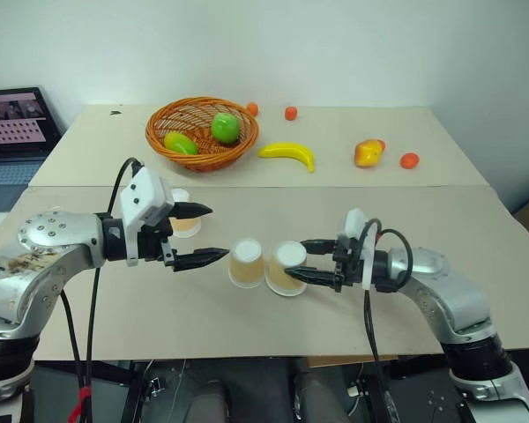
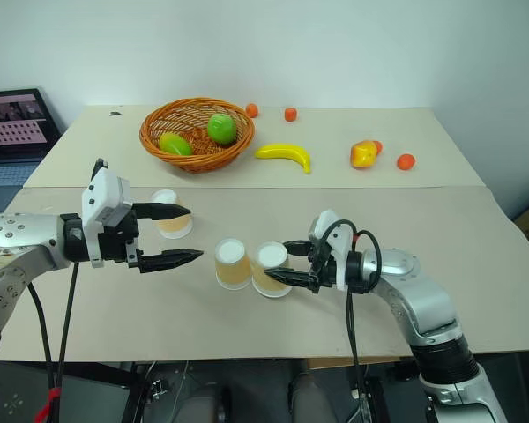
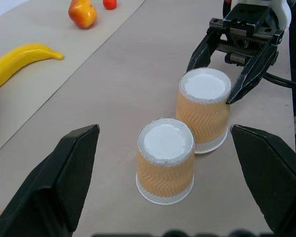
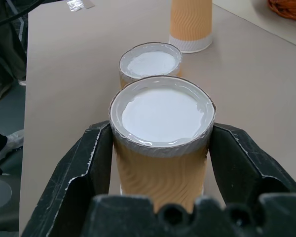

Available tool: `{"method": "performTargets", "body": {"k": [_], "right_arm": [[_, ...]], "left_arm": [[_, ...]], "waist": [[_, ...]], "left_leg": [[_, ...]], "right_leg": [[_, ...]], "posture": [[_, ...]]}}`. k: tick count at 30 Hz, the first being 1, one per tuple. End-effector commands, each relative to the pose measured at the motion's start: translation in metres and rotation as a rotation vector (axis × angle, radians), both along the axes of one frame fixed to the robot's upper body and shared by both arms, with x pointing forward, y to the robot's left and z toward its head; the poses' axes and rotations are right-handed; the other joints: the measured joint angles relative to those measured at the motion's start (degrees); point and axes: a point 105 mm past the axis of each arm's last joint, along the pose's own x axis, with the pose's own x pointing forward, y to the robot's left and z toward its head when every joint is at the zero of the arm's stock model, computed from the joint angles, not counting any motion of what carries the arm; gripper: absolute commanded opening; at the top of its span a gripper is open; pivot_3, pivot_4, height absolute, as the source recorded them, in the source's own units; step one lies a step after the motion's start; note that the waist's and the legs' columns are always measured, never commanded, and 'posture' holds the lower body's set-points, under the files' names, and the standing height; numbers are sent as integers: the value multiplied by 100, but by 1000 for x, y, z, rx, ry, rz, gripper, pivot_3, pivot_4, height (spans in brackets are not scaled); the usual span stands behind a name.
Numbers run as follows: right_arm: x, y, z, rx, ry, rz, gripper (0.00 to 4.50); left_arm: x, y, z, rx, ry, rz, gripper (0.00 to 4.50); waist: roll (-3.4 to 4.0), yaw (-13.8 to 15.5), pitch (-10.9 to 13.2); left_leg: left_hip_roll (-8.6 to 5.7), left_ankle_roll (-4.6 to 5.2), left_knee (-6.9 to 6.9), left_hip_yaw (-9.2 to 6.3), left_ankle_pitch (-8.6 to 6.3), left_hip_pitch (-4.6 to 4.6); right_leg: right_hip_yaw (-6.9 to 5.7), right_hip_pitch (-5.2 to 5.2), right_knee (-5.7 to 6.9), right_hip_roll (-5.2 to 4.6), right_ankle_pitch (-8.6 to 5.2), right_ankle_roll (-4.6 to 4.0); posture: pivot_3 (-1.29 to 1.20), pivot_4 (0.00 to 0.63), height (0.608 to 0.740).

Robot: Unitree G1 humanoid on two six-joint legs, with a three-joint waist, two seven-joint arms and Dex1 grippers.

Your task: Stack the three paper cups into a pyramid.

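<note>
Far cup [image 2: 168, 220] sits left of centre in the head view, partly hidden behind the left gripper's [image 2: 175, 236] upper finger; only its rim and a bit of side show. Laptop [image 1: 13, 119] is cut off at the left edge. All three cups are upside down, white bases up, pale orange ribbed sides. Middle cup [image 1: 247, 263] and right cup [image 1: 286, 268] stand just beside each other at frame centre, low on the table [image 1: 247, 326]. Right gripper [image 1: 307, 261] is clenched around the right cup, a finger on each side. Left gripper is released, fingers wide apart, clear of the cups. Basket [image 1: 202, 132], banana [image 1: 289, 154] and small fruits lie toward the top.
</note>
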Motion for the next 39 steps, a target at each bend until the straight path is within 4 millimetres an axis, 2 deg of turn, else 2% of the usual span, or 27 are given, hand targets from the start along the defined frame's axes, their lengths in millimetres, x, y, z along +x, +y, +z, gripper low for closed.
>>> {"method": "performTargets", "body": {"k": [1, 5, 7, 10, 11, 18, 23, 25, 27, 29, 31, 33, 35, 39], "right_arm": [[3, 5, 7, 2, -69, 16, 2709], [7, 7, 7, 5, -78, 21, 2709], [10, 7, 7, 3, -84, 23, 3657], [12, 7, 7, 2, -89, 24, 4412], [14, 7, 7, -3, -95, 24, 4473], [14, 6, 15, 13, -93, 37, 4473], [-5, -9, 55, 117, -38, 73, 4473], [-8, -11, 63, 126, -31, 75, 4473], [-22, -17, 86, 167, -25, 113, 4473], [-31, -20, 99, 170, -26, 132, 4473], [-23, -24, 101, 94, -83, 70, 4473], [-5, -29, 101, 18, -172, -24, 4473], [7, -31, 106, 17, -222, -75, 4473], [19, -30, 114, 49, -251, -110, 4473]], "left_arm": [[-1, -3, 9, 8, -40, -16, 4500], [-2, -3, 11, 13, -41, -18, 4500], [-1, -2, 12, 16, -43, -18, 4500], [-1, -2, 13, 15, -45, -17, 4500], [-1, -3, 13, 14, -45, -19, 4500], [1, -5, 13, 6, -47, -24, 4500], [2, -7, 9, -9, -36, -30, 4500], [2, -7, 8, -10, -33, -32, 4500], [4, -6, 7, -29, -25, -22, 4500], [7, -3, 6, -56, -17, 0, 4500], [12, 5, 6, -80, -24, 54, 4500], [19, 16, 10, -120, -35, 132, 4500], [22, 28, 13, -136, -58, 187, 4500], [25, 56, 22, -198, -102, 325, 4500]], "waist": [[0, 0, 0], [0, -4, 0], [0, -6, 0], [0, 0, 0], [0, 0, 0], [0, -6, 0], [0, 14, 0], [-2, 22, 1], [-2, 22, 1], [-2, 21, 2], [-2, 2, 2], [-3, -12, 2], [-6, -24, 3], [-6, -19, 3]], "left_leg": [[-1, 0, 0, 0, 0, 0], [0, 0, 0, 0, 0, -2], [0, 0, 0, 0, 0, -2], [0, 0, 0, 0, 0, -1], [0, 0, 0, 0, 0, -1], [0, 0, 0, 0, 0, -2], [0, 0, 0, 0, 0, -5], [0, 0, 0, -1, 0, -7], [0, 0, 0, -1, 0, -5], [1, 0, 0, -1, 0, -4], [2, 0, 0, -1, 0, -4], [2, 0, 0, -1, 0, 1], [3, 0, 0, -1, 0, 3], [3, 0, 0, -2, 0, -5]], "right_leg": [[0, 0, 0, 0, 0, 0], [0, -2, -1, 0, 1, -2], [0, -1, -1, 0, 0, -1], [0, -1, 0, 1, 0, 0], [0, -1, 0, 1, 0, 0], [0, -1, -1, 0, 1, -1], [0, -3, 0, 0, 3, -6], [0, -3, -2, -1, 5, -8], [-1, 0, -3, -1, 3, -5], [-1, -1, -3, 0, 2, -3], [-1, -1, -2, 0, 1, -3], [0, 2, -2, 1, 0, -1], [0, 2, -2, 3, 0, -1], [2, -7, -1, 4, 2, -3]], "posture": [[0, 150, 735], [0, 150, 735], [0, 150, 735], [0, 150, 735], [0, 150, 735], [0, 150, 735], [0, 150, 735], [0, 150, 735], [0, 150, 735], [0, 150, 735], [0, 150, 735], [0, 150, 735], [0, 150, 735], [0, 150, 735]]}}
